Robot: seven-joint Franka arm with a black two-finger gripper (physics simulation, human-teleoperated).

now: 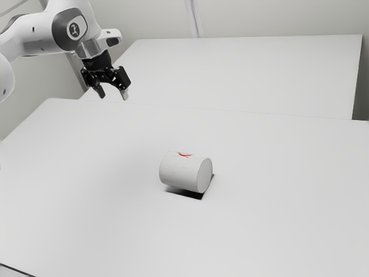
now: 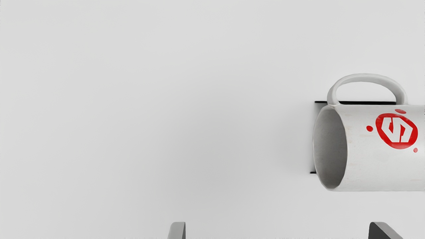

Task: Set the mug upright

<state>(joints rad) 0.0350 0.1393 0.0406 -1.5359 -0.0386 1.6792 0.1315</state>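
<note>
From where I'm standing, a hand could pass through the open air between the gripper and the tabletop. Lower than the gripper and off to one side, the mug lying down blocks a low sweep, its handle jutting out.
</note>
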